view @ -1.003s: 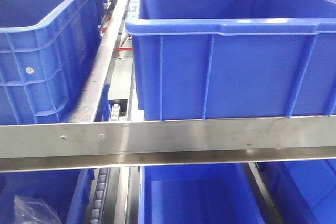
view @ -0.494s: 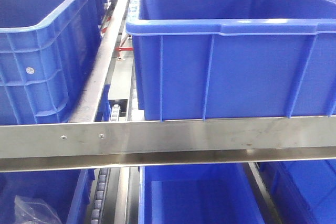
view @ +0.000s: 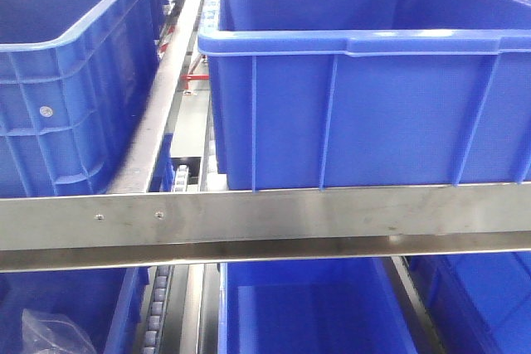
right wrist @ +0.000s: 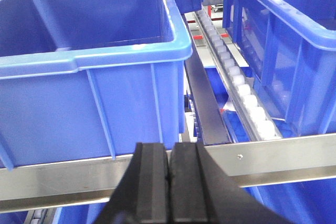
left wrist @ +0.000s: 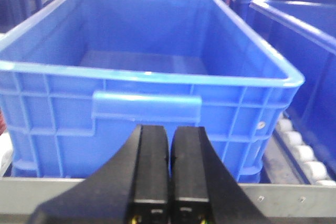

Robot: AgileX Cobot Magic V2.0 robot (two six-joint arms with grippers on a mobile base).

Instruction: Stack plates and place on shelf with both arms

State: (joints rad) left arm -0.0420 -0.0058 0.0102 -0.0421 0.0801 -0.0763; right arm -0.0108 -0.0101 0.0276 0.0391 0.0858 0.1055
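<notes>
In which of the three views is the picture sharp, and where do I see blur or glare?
Front view: mostly sharp, with white glare along the blue bin's rim and a dull sheen on the steel rail. Left wrist view: soft all over, the left gripper blurred. Right wrist view: clearer, but the right gripper is out of focus.

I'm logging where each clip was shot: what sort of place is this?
Probably a warehouse or factory flow rack: blue plastic bins sit on a metal shelf rail, with white roller tracks between them.
</notes>
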